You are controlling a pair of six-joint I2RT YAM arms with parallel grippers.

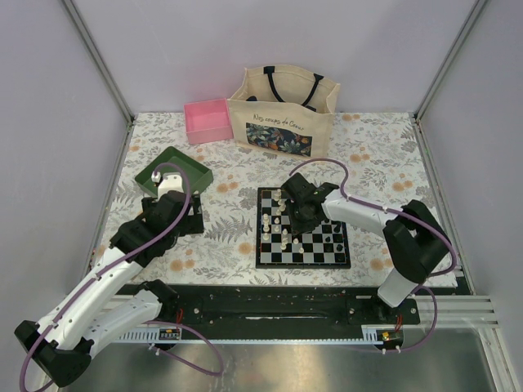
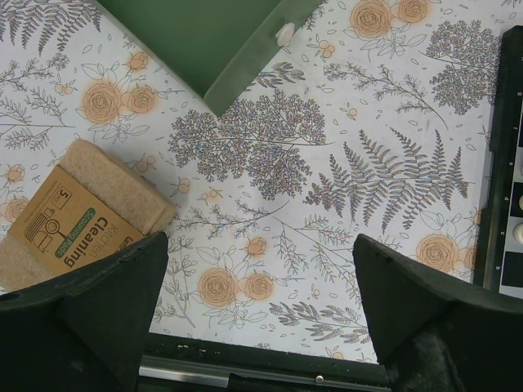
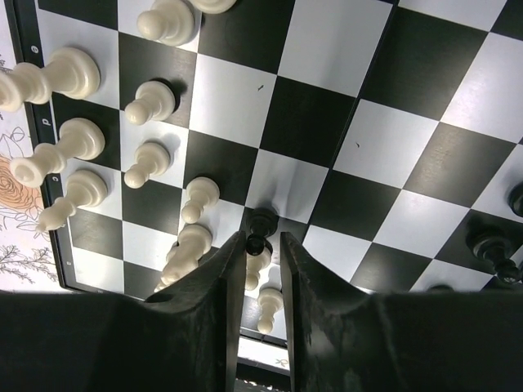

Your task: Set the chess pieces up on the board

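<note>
1. Crowding the far side of the tabletop (image 1: pixel 372 159) are a pink box (image 1: pixel 208 121) and a printed tote bag (image 1: pixel 282 110). A green tray (image 1: pixel 189 166) lies at the left.
2. A pack of kitchen scouring pads (image 2: pixel 73 214) lies on the floral cloth near the tray's corner, partly hidden by a finger of the left hand (image 2: pixel 260 241).
3. The left hand is released, its fingers wide apart with only bare cloth between them. It hangs at the tray's near edge.
4. The board (image 1: pixel 304 263), black-and-white checks inside a black border, lies right of centre, well apart from the bag.
5. The right hand (image 3: pixel 263 238) hangs low over the board's left half, and its arm hides several squares from above.
6. Its fingers are drawn close together with a black pawn (image 3: pixel 262 222) at their tips. Whether they pinch it cannot be told.
7. Cream-white pieces (image 3: pixel 151 102) stand upright here and there on the board's left half.
8. A few black pieces (image 3: pixel 493 245) stand on the right side.
</note>
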